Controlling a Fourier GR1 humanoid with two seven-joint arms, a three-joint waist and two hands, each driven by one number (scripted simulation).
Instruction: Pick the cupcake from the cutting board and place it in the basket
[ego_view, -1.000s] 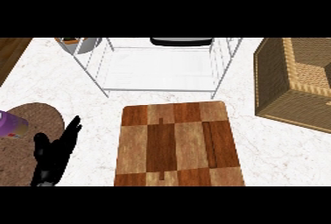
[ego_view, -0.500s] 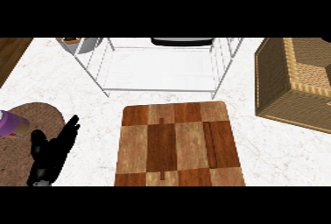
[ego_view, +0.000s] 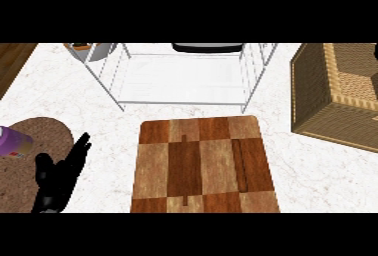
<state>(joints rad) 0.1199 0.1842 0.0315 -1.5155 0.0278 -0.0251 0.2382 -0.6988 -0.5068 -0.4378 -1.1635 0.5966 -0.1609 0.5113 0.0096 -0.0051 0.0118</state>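
Observation:
The checkered wooden cutting board lies in the middle of the counter, and nothing stands on it. No cupcake shows anywhere in the head view. The woven basket sits at the right edge, partly cut off, and what I see of its inside holds nothing. My left hand rests at the lower left, beside the board's left edge, open with fingers straight and pointing up. My right hand just shows at the right edge, over the basket.
A white wire dish rack stands behind the board. A brown round mat lies at the left with a purple cup on it. A small container sits at the back left.
My left hand has shifted very slightly, and my right hand has moved too; everything else stays as it was.

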